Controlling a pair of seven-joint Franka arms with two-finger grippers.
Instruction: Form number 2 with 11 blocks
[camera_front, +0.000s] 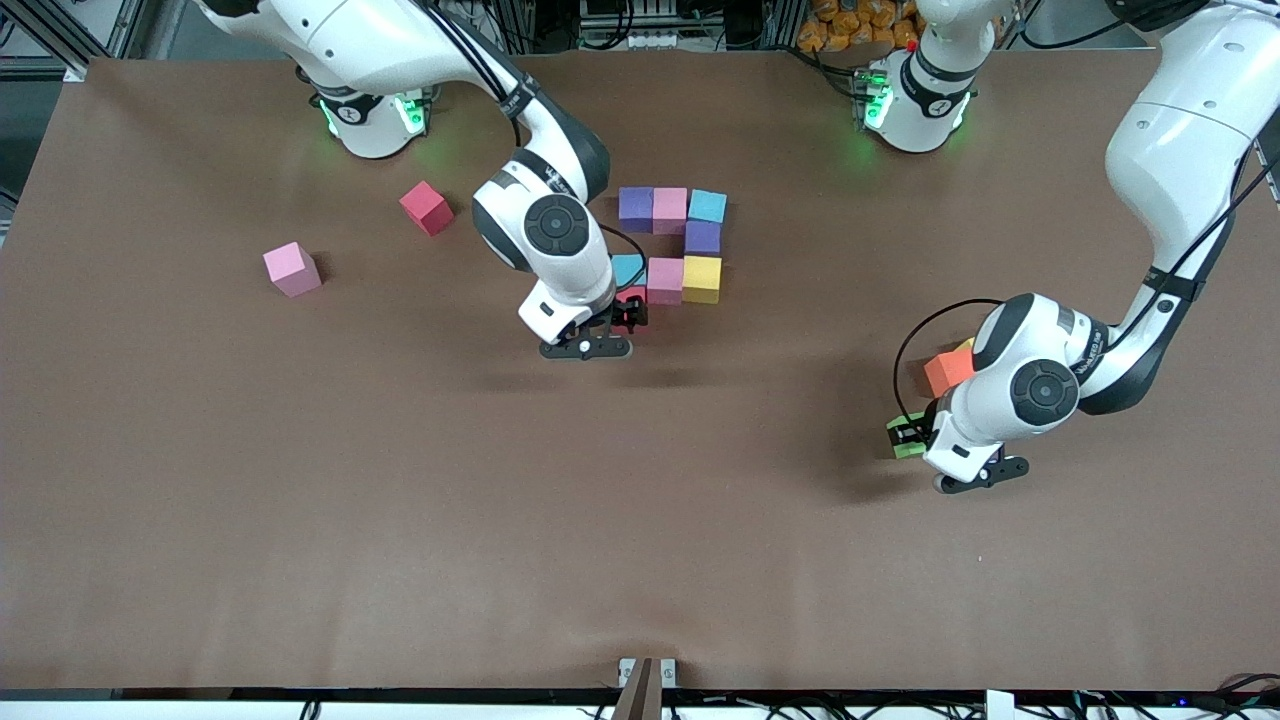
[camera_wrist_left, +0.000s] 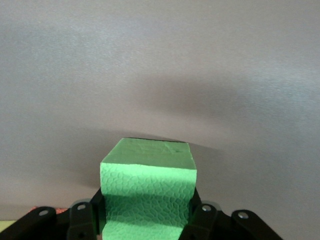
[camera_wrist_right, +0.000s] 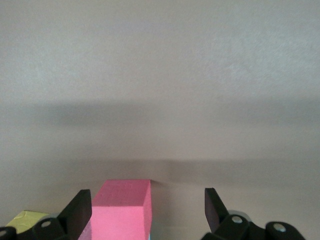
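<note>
Blocks of the unfinished number 2 (camera_front: 672, 243) sit just above the front view's centre, and the right gripper (camera_front: 622, 318) hangs at their lower corner, fingers spread wide with a pink block (camera_wrist_right: 122, 209) between them but untouched. Low at the frame's right, the left gripper (camera_front: 908, 436) has its fingers pressed against both sides of the green block (camera_wrist_left: 148, 194), beside the orange block (camera_front: 947, 369). A red block (camera_front: 426, 207) and another pink block (camera_front: 291, 269) lie apart at upper left.

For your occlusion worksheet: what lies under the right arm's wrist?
A light blue block and a pink block peek out beneath the open right gripper; their remaining sides are covered.
</note>
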